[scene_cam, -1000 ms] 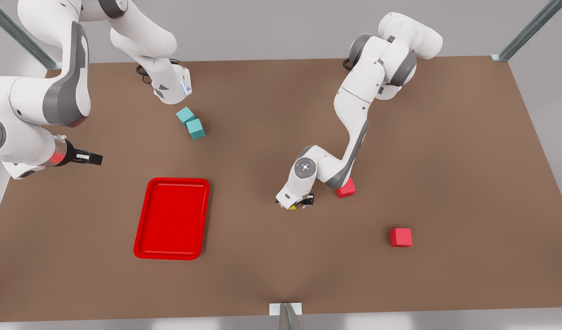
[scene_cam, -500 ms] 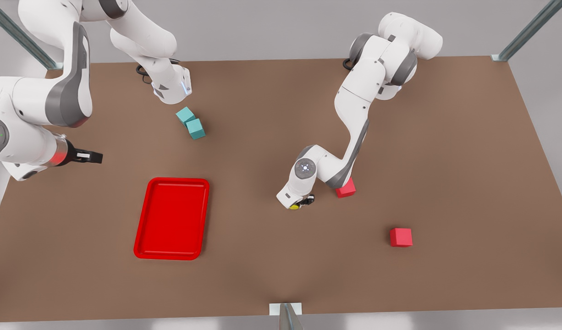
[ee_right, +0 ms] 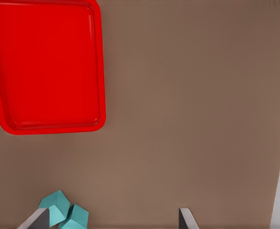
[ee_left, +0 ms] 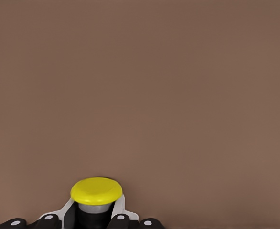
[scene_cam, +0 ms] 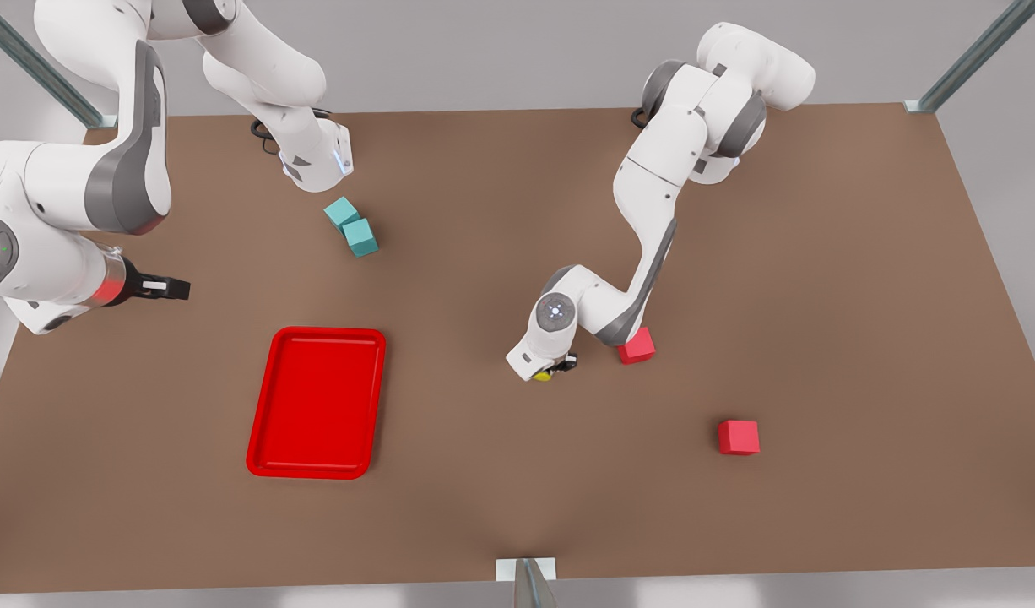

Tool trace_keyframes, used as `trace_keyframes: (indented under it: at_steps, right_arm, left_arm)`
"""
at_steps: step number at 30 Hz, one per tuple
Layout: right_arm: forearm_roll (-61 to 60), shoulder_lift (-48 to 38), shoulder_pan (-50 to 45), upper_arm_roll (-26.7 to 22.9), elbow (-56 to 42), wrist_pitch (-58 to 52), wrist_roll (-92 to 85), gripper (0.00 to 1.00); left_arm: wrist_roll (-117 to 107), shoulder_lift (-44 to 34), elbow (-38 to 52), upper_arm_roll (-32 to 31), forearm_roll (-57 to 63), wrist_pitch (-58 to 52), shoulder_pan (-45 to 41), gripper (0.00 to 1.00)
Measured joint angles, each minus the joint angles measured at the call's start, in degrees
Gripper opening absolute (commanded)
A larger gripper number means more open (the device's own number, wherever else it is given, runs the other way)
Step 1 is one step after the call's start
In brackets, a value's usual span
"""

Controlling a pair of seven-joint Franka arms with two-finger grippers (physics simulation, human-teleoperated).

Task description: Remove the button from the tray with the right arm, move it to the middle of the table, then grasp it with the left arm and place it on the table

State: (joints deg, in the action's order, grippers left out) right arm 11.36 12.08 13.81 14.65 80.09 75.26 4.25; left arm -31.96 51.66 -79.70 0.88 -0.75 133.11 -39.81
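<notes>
The button [scene_cam: 542,376], yellow-capped, sits at the table's [scene_cam: 821,253] middle, between the fingers of my left gripper [scene_cam: 548,369]. In the left wrist view the yellow cap [ee_left: 96,190] and dark body stand tight between the black fingertips of my left gripper [ee_left: 95,222], which is shut on it just above the brown top. The red tray [scene_cam: 315,333] lies toward the front view's left with nothing in it. My right gripper [scene_cam: 165,289] hangs open farther left, above the table, looking down on the tray [ee_right: 100,71].
Two teal cubes [scene_cam: 353,226] touch each other behind the tray. One red cube [scene_cam: 636,346] lies right beside the left arm's wrist, another [scene_cam: 738,437] farther toward the front view's right. A metal post [scene_cam: 526,583] stands at the near edge.
The left gripper's fingers have come together on the button, and the wrist has shifted slightly away from the near edge. The right arm has barely moved.
</notes>
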Motion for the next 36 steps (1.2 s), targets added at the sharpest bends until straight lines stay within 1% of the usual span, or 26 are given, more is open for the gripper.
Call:
trace_keyframes:
  at_steps: [4, 5, 10, 13, 14, 21, 22, 26, 28, 31, 32, 34, 36]
  right_arm:
    - [0.0, 0.0, 0.0, 0.0, 0.0, 0.0, -0.2, 1.0]
    - [0.0, 0.0, 0.0, 0.0, 0.0, 0.0, -0.3, 1.0]
    - [0.0, 0.0, 0.0, 0.0, 0.1, -0.1, -0.5, 1.0]
    - [0.0, 0.0, 0.1, 0.0, 0.1, -0.1, -0.6, 1.0]
    - [0.0, 0.0, 0.2, 0.0, 0.1, -0.1, -0.6, 1.0]
    - [0.0, 0.0, 0.2, 0.0, -0.1, -0.2, -0.7, 1.0]
    - [0.0, 0.0, 0.2, 0.0, -0.1, -0.2, -0.8, 1.0]
    - [0.0, 0.0, 0.0, 0.0, 0.0, -0.2, -0.8, 1.0]
    - [0.0, 0.0, -0.1, 0.0, 0.0, -0.3, -0.8, 1.0]
    - [0.0, 0.0, -0.2, 0.0, 0.0, -0.3, -0.9, 1.0]
    - [0.0, 0.0, -0.2, 0.0, 0.0, -0.3, -0.9, 1.0]
    - [0.0, 0.0, -0.3, 0.0, 0.1, -0.3, -0.9, 1.0]
    - [0.0, 0.0, -0.4, 0.0, 0.1, -0.3, -0.9, 1.0]
  left_arm:
    - [0.1, 0.2, 1.2, 0.0, 0.0, -1.7, 0.1, 0.5]
    - [0.1, 0.4, 1.4, 0.0, 0.1, -2.0, 0.1, 0.46]
    - [0.1, 1.1, 1.7, 0.0, 0.2, -3.0, 0.2, 0.46]
    - [0.0, 1.1, 1.8, 0.0, 0.3, -3.2, 0.2, 0.44]
    - [-0.1, 1.1, 1.8, 0.0, 0.3, -3.3, 0.2, 0.42]
    - [-0.3, 1.0, 3.0, 0.0, 0.4, -4.8, 0.2, 0.41]
    - [-0.3, 0.6, 3.9, 0.1, 0.4, -5.7, 0.2, 0.41]
    - [-6.3, -1.1, 12.8, 2.1, 1.2, -13.9, 0.1, 0.41]
    - [-14.0, -1.4, 15.2, 3.3, 6.1, -17.4, -1.0, 0.41]
    - [-29.0, -1.5, 15.9, 9.9, 20.4, -25.9, -8.5, 0.42]
    - [-33.9, -1.5, 16.0, 11.0, 25.9, -29.7, -11.0, 0.42]
    - [-43.5, -1.2, 16.0, 11.9, 36.0, -36.2, -14.1, 0.42]
    - [-52.3, -0.1, 15.9, 12.1, 43.1, -41.6, -15.7, 0.42]
